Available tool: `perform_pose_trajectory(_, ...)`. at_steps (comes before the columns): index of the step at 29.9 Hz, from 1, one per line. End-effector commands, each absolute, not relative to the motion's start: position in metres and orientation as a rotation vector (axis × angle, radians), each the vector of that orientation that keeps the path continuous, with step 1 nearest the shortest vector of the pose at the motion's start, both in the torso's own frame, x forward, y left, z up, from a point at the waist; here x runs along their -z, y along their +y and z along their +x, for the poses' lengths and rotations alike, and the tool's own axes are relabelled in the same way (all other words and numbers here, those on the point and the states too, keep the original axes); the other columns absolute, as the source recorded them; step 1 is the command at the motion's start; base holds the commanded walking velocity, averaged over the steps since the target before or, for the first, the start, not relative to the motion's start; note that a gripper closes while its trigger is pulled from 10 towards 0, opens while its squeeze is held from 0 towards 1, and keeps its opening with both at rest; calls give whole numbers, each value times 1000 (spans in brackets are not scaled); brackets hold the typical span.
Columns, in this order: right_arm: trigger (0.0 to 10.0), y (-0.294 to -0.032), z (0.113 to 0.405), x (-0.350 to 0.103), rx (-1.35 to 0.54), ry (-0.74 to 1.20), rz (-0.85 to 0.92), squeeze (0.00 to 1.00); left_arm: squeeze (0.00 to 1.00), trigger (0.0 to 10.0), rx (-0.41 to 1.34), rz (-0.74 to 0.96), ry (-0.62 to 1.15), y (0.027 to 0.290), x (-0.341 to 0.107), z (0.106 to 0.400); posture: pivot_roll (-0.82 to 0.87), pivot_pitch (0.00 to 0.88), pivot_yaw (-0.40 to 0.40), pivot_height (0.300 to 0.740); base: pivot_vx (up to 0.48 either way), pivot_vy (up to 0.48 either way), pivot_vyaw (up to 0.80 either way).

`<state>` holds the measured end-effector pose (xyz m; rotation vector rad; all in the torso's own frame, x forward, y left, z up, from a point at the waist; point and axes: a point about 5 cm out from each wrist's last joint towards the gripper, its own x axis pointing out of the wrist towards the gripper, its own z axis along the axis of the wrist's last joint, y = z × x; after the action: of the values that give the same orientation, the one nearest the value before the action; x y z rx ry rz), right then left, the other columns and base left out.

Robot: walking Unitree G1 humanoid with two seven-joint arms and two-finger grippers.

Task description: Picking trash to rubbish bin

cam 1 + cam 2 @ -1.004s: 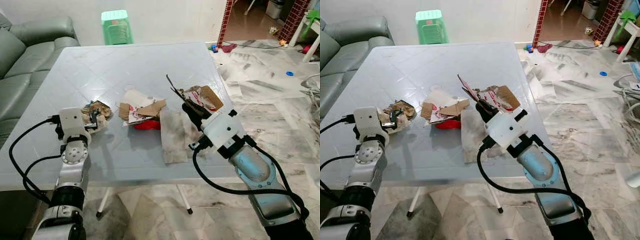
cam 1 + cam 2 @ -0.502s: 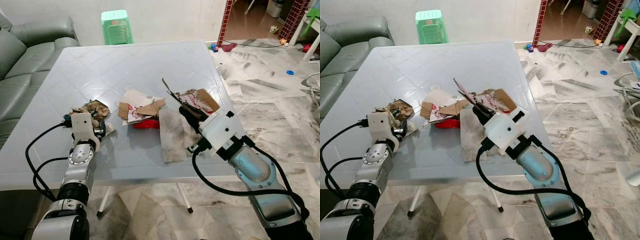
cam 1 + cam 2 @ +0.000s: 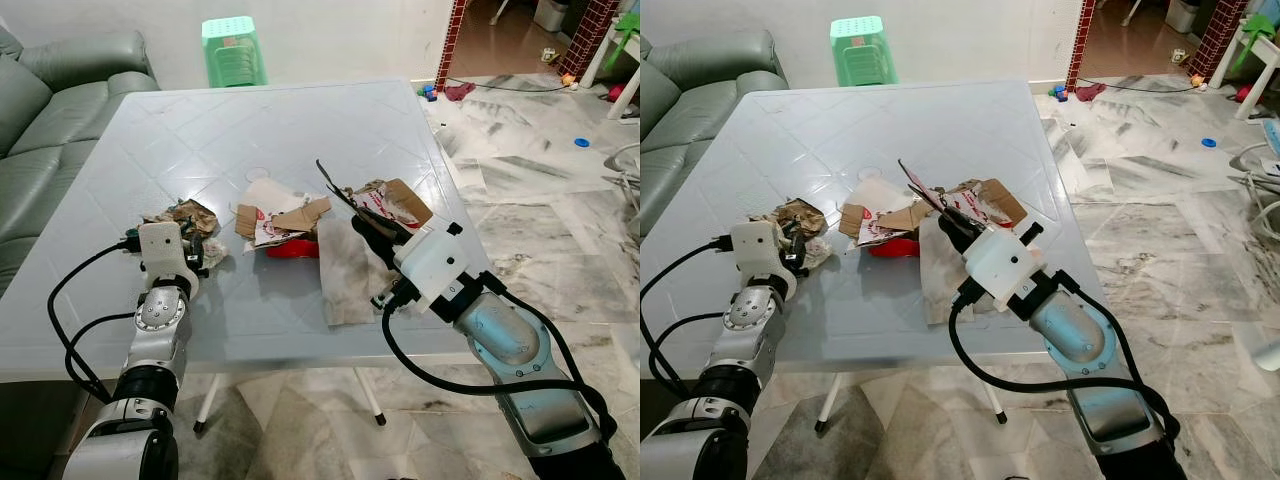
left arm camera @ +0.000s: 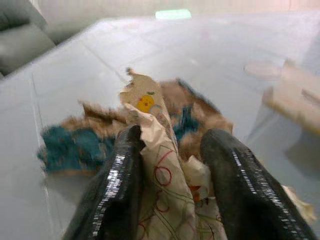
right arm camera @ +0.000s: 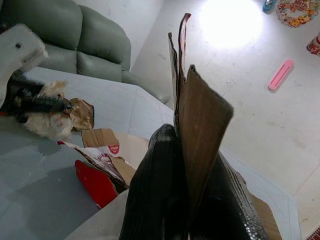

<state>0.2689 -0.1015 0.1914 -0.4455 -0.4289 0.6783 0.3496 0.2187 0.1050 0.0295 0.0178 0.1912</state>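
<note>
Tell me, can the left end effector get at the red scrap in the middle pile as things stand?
Probably not yet. The left end effector is shut on crumpled paper, so its fingers are occupied. The red scrap lies partly under torn cardboard.

- The left gripper (image 3: 197, 258) sits over the table (image 3: 300, 120), with crumpled paper (image 4: 160, 165) between its fingers.
- The right gripper (image 3: 362, 205) has a cardboard piece (image 5: 197, 130) between its fingers.
- A scrap pile (image 3: 285, 222) lies between the two grippers.
- A stool (image 3: 236, 50) stands beyond the table.

home living room | sofa (image 3: 45, 110) | marble floor (image 3: 560, 220) | stool (image 3: 232, 50)
</note>
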Motion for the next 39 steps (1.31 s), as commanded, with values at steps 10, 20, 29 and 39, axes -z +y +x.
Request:
perform_pose_trajectory(10, 10000, -98, 273, -196, -673, -458, -458, 0, 0, 0, -167, 182, -424, 199, -173, 329, -78, 78, 32, 740, 0, 0, 0)
perform_pose_trajectory(20, 10000, -106, 287, -198, -543, -443, -437, 0, 0, 0, -94, 70, -421, 174, -175, 307, -54, 67, 32, 740, 0, 0, 0)
perform_pose_trajectory(29, 10000, -109, 293, -198, -498, -429, -414, 0, 0, 0, -58, -7, -364, 162, -170, 305, -52, 60, 35, 740, 0, 0, -206)
perform_pose_trajectory(39, 10000, -109, 295, -197, -484, -419, -401, 0, 0, 0, -30, -22, -325, 162, -169, 306, -50, 61, 39, 740, 0, 0, -800)
